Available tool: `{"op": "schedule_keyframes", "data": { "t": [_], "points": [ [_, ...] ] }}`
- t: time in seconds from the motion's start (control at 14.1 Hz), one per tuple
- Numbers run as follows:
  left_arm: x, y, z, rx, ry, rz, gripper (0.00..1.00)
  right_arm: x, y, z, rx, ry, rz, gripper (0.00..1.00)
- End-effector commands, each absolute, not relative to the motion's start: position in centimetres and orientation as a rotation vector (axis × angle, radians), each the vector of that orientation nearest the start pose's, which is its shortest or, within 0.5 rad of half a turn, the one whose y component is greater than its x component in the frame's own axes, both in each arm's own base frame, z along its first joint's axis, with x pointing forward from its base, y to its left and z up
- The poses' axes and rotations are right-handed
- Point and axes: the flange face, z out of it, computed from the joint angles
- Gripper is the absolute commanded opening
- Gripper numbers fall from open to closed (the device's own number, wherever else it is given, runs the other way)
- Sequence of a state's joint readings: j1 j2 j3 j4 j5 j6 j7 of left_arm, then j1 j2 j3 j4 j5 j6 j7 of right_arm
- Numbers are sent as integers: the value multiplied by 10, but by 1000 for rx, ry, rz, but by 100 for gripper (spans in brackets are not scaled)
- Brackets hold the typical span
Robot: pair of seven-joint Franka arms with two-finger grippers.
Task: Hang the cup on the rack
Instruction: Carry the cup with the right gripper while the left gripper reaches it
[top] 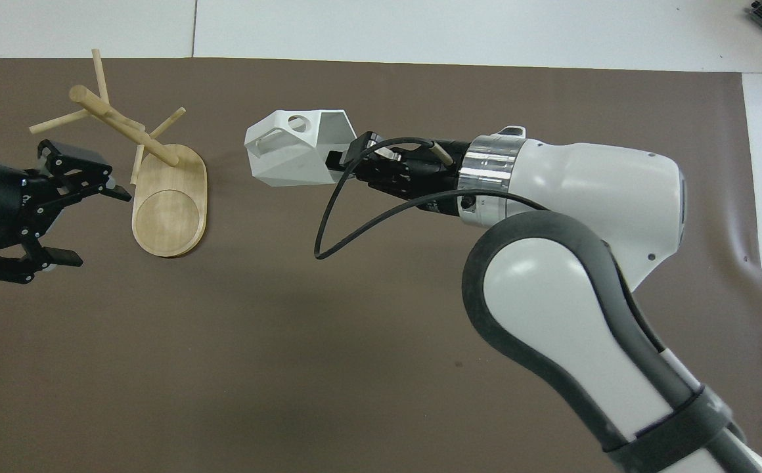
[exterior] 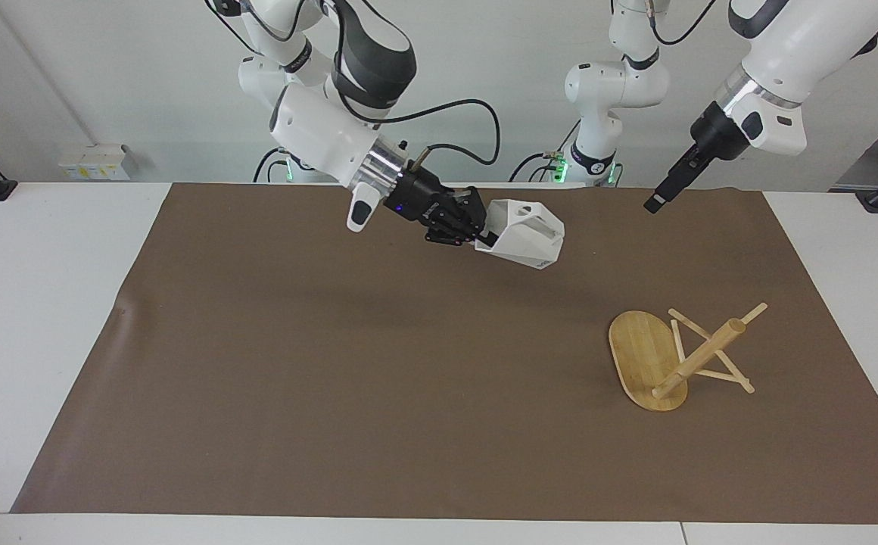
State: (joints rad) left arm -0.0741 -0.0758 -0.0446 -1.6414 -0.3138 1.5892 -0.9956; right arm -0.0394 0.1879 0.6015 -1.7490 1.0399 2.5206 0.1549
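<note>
The white faceted cup (exterior: 524, 233) (top: 292, 150) hangs in the air on its side over the middle of the mat, its pierced handle turned up. My right gripper (exterior: 479, 229) (top: 343, 157) is shut on its rim. The bamboo rack (exterior: 666, 356) (top: 157, 190) stands upright toward the left arm's end of the table. Its oval base (top: 169, 213) lies flat on the mat, and its post (top: 125, 128) and pegs rise above it. My left gripper (exterior: 655, 202) (top: 94, 226) is open in the air, beside the rack's base and holding nothing.
A brown mat (exterior: 378, 393) covers most of the white table (exterior: 38, 303). A black cable (top: 335, 217) loops under the right wrist. The two arm bases stand at the robots' edge of the table.
</note>
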Motion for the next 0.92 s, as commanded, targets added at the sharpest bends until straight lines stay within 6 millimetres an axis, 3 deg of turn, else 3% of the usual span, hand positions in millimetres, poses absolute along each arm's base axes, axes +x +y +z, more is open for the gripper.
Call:
{"op": "schedule_keyframes", "data": {
  "t": [0.0,0.21,0.35,0.57,0.85],
  "points": [
    [535,-107,628,-2920,-1813,383,100,560,339,539,-2018,400,-194,0],
    [544,-120,615,-2676,-2121,563,100,548,358,541,-2017,364,-176,0],
    [548,-123,610,-2586,-2216,643,100,544,364,542,-2018,345,-173,0],
    [583,-127,592,-2373,-2390,768,100,543,365,540,-2021,342,-170,0],
    [588,-127,597,-2209,-2548,872,100,542,366,540,-2023,336,-168,0]
  ]
}}
